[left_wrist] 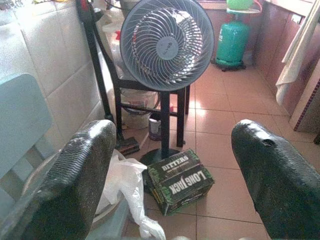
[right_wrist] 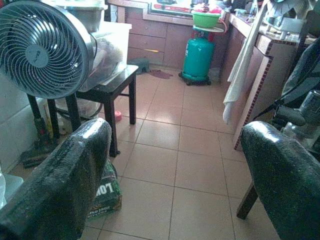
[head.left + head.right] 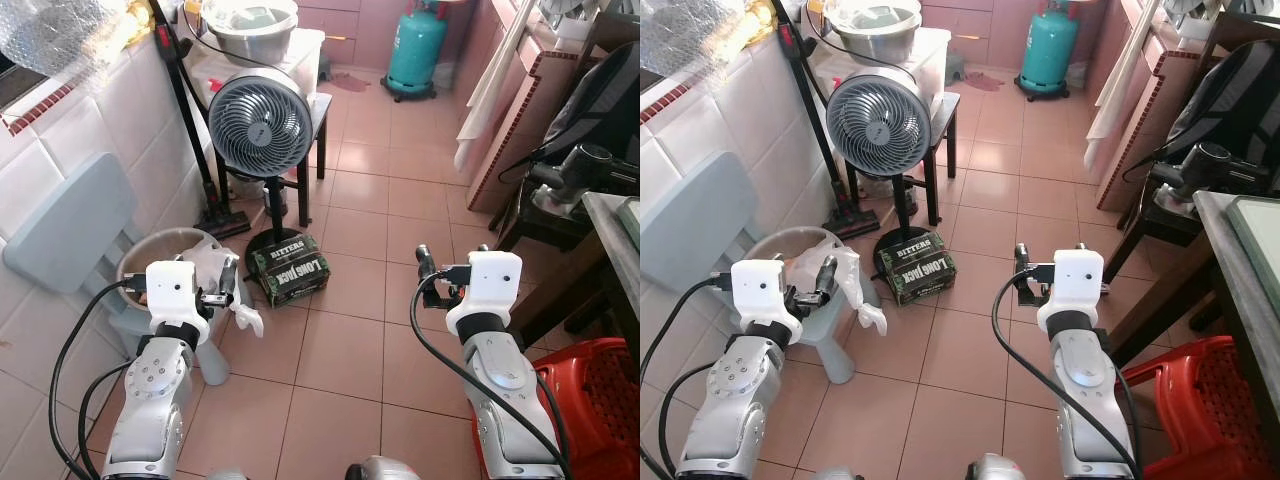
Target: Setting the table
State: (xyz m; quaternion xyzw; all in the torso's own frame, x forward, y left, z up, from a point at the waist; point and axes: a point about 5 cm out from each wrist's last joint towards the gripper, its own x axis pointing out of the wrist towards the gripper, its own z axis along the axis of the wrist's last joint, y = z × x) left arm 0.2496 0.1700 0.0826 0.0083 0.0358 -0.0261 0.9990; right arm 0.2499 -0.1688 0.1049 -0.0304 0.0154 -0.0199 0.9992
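A dark table edge [image 3: 612, 228] shows at the far right, with a greenish flat item [image 3: 631, 215] lying on it. I see no tableware in either hand. My left gripper [image 3: 222, 288] is raised at the lower left, over a basin, open with nothing between its fingers [image 1: 80, 175]. My right gripper [image 3: 428, 268] is raised at the lower right above the tiled floor, also open and empty, its fingers [image 2: 65, 185] spread wide. A steel bowl [image 3: 250, 25] rests on a white box at the back.
A standing fan [image 3: 261, 123] and a small black table [image 3: 318, 110] are ahead on the left. A cardboard box [image 3: 289, 268] lies by the fan's base. A basin with a white bag [image 3: 170, 258], a green gas cylinder [image 3: 415, 50] and a red plastic stool [image 3: 590, 395] surround the open tiled floor.
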